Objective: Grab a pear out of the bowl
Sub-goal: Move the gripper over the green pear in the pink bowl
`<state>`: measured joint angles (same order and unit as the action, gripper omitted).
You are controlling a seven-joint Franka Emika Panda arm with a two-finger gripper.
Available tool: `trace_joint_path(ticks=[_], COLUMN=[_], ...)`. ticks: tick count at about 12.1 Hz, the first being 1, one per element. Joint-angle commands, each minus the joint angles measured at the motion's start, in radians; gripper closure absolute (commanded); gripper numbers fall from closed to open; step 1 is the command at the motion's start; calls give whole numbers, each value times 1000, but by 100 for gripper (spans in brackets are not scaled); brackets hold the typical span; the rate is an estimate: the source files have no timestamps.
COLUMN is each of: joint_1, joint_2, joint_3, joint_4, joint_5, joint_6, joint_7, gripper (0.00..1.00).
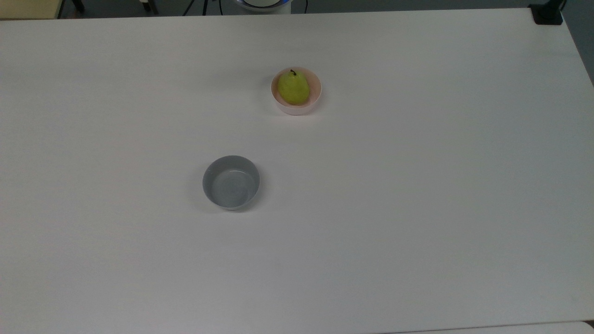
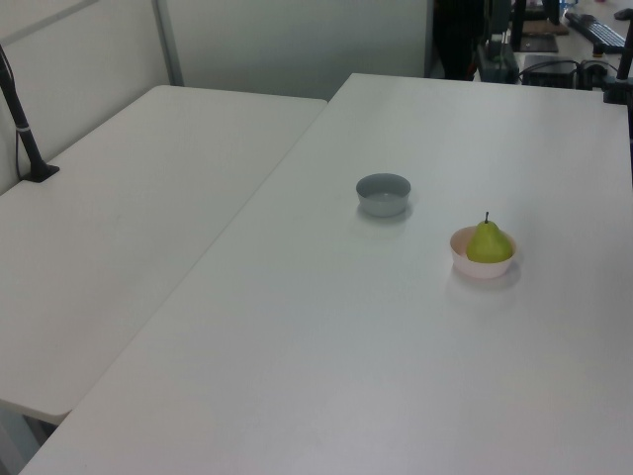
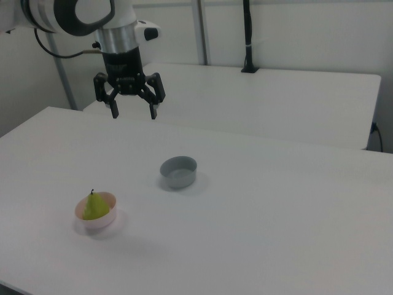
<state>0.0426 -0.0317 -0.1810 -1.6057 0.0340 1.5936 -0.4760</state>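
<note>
yellow-green and smooth-skinned, the pear (image 1: 293, 88) sits in the pale pink bowl (image 1: 313, 98) with its short dark stem up; in the top view it lies toward the bowl's left side, and the stem points to the far edge of the worktop (image 1: 417, 208). the left view shows the pear (image 2: 489, 242) standing well above the bowl's (image 2: 482, 267) rim, stem upright. a grey bowl (image 1: 231, 183) stands well apart from the pink one, nearer the top view's lower left. no writing or label can be read on any of these things. the right view shows the gripper (image 3: 132, 112) on the white arm (image 3: 80, 15), held high above the worktop with its black fingers spread wide and nothing between them, off behind the pear (image 3: 93, 206) and the pink bowl (image 3: 107, 218) and well clear of both.
</note>
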Motion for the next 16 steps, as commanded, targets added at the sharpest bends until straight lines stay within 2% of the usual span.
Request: trace_joint_path(ticks=[1,4,7,9,13,16], joint_1=[35,66,82,95,103,105], joint_2=[-22,-22,-30,-39,-88,-79], joint_3=[3,60,106,133,210,244], joint_4=[-80,-157,-243,-295,-503,-601], joint_5=[-41,-80,-66,-43,-20,-20], joint_6=[0,0,9,15,266,397], joint_7=[-160,-153,-110,-2,173,212], gripper=[0,0,0,0,0,0])
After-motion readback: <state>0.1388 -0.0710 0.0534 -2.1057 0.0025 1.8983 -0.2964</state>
